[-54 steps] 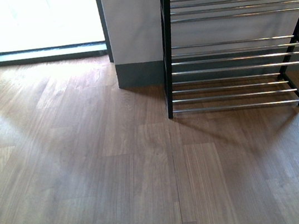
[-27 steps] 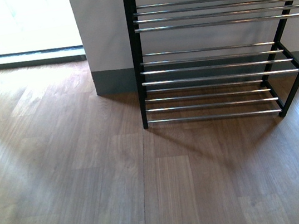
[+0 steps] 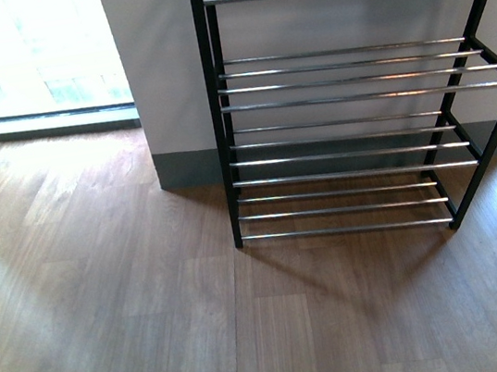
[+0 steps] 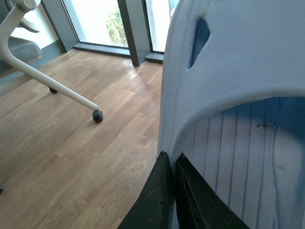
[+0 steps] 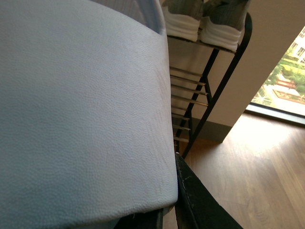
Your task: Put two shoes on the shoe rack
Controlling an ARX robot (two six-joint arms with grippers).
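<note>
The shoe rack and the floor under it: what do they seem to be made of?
The shoe rack looks like metal: a matte black frame carrying thin chrome-like rods that catch bright highlights. The floor appears to be wood or wood-look laminate, with brown grain, plank seams and a soft satin sheen; the pictures cannot settle which.

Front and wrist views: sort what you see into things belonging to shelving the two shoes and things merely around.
Belonging to the job:
shoe rack
pale sandal, gripped
second pale sandal, gripped

Merely around:
grey sneakers, on the rack's top tier
office chair
window
</note>
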